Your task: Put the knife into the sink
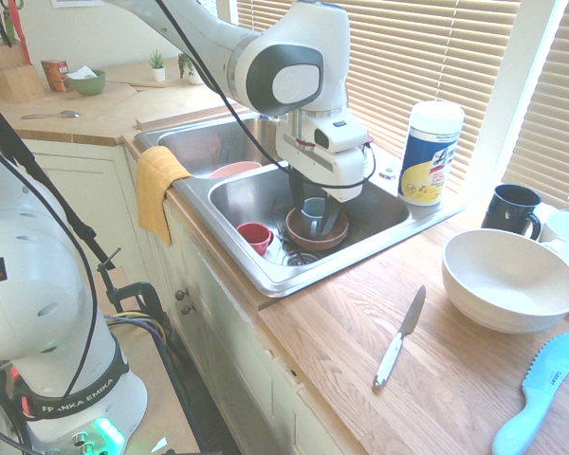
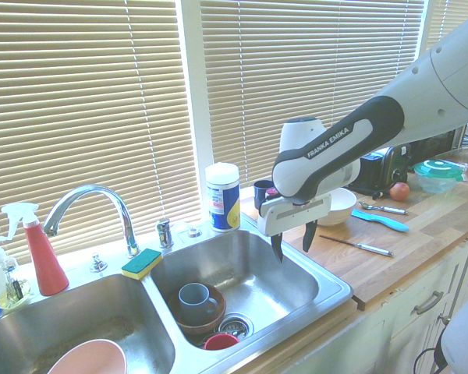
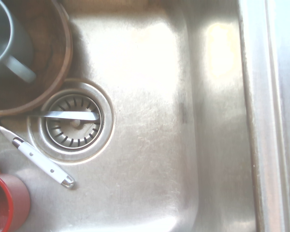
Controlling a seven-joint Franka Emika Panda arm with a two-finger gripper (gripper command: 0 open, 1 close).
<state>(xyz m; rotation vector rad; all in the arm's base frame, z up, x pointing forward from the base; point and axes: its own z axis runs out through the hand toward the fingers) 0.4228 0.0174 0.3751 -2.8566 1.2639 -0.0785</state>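
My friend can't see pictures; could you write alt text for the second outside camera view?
A white robot arm holds its open gripper empty above the right basin of a steel sink, while the knife lies on the wooden counter beside it.

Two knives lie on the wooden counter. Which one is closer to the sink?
The slim metal knife with the pale handle; the light-blue plastic knife lies farther from the sink, beyond the white bowl.

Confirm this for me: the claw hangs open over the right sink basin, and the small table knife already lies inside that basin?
Not quite. The knife lies on the wooden counter beside the sink, as the first exterior view shows. The claw does hang open above that basin.
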